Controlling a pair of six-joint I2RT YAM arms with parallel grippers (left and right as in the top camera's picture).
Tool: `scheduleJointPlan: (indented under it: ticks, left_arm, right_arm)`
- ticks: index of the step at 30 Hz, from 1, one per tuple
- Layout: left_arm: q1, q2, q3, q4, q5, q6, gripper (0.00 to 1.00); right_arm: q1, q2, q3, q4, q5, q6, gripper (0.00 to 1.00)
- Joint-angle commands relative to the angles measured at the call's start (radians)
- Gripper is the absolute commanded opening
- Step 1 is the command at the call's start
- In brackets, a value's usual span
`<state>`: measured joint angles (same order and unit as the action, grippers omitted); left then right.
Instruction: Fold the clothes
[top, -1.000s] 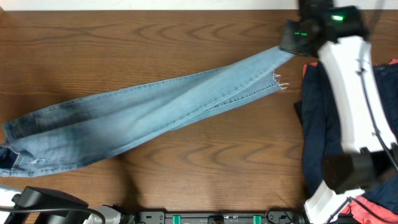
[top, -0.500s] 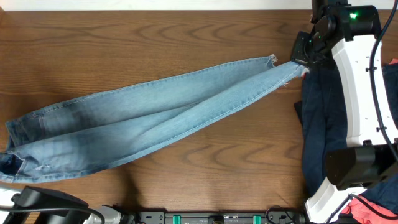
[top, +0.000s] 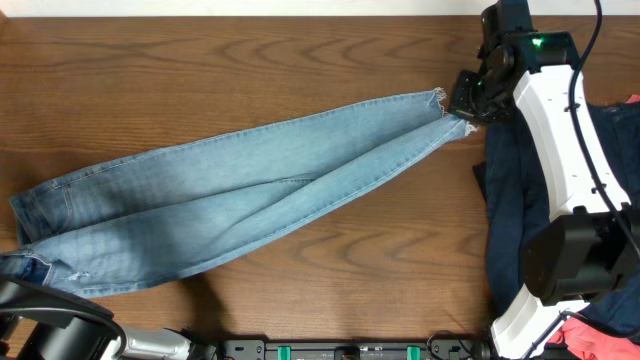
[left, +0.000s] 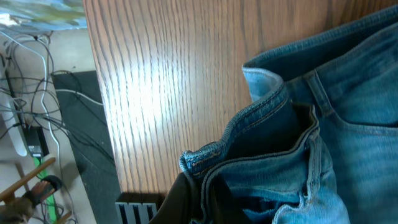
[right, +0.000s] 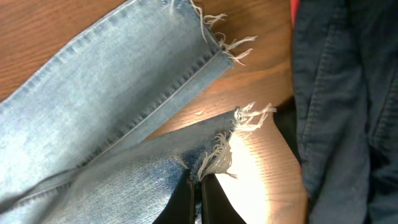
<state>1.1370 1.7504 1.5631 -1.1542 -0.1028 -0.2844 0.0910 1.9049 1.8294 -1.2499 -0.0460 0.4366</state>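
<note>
Item 1. Jeans (top: 230, 215): faded light-blue denim, the far leg on the wooden table (top: 300, 60), the nearer leg held up off it by both grippers. They run on a slant from the waist at 8 o'clock to the frayed hems at 2 o'clock. The two legs are side by side, partly overlapping along the middle.

Item 2. Left gripper (left: 200, 186): at 8 o'clock by the table edge, claw pinched narrow on the waistband of the jeans, where the denim folds open to show the darker inside.

Item 3. Right gripper (right: 199, 186): at 2 o'clock, claw closed tight on the frayed hem of the nearer leg. The other hem lies loose just beside it on the wood.

Item 4. Navy garment (top: 510, 190): crumpled at 3 o'clock, partly under the right arm, near the hems.

Item 5. Coral-red garment (top: 600, 335): at 4 o'clock, touching the navy one.
</note>
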Motion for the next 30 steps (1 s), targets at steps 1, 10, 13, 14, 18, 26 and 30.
scheduleJointPlan:
  ticks: [1, 10, 13, 14, 18, 26, 30]
  left_arm:
    - [-0.001, 0.030, 0.003, 0.023, -0.059, 0.000, 0.06]
    - [-0.017, 0.067, 0.003, 0.005, -0.066, 0.005, 0.06]
    - [-0.013, 0.057, 0.004, -0.017, -0.066, 0.005, 0.06]
    - [-0.013, 0.054, 0.004, -0.024, -0.066, 0.005, 0.06]
    - [-0.014, 0.038, 0.004, -0.051, -0.063, -0.006, 0.06]
    - [-0.013, -0.019, 0.004, -0.082, -0.064, -0.032, 0.06]
    - [-0.013, -0.018, 0.004, -0.068, -0.079, -0.040, 0.06]
  right_arm:
    - [-0.001, -0.004, -0.006, 0.030, 0.000, 0.013, 0.01]
    - [0.002, -0.013, -0.007, 0.027, -0.105, -0.035, 0.01]
    - [0.002, -0.047, -0.006, 0.013, -0.140, -0.042, 0.01]
    - [0.002, -0.066, -0.006, 0.004, -0.154, -0.042, 0.01]
    - [0.002, -0.153, -0.006, -0.010, -0.152, -0.053, 0.01]
    - [0.002, -0.277, -0.006, -0.060, -0.149, 0.024, 0.01]
    - [0.002, -0.244, -0.020, -0.129, -0.142, 0.121, 0.01]
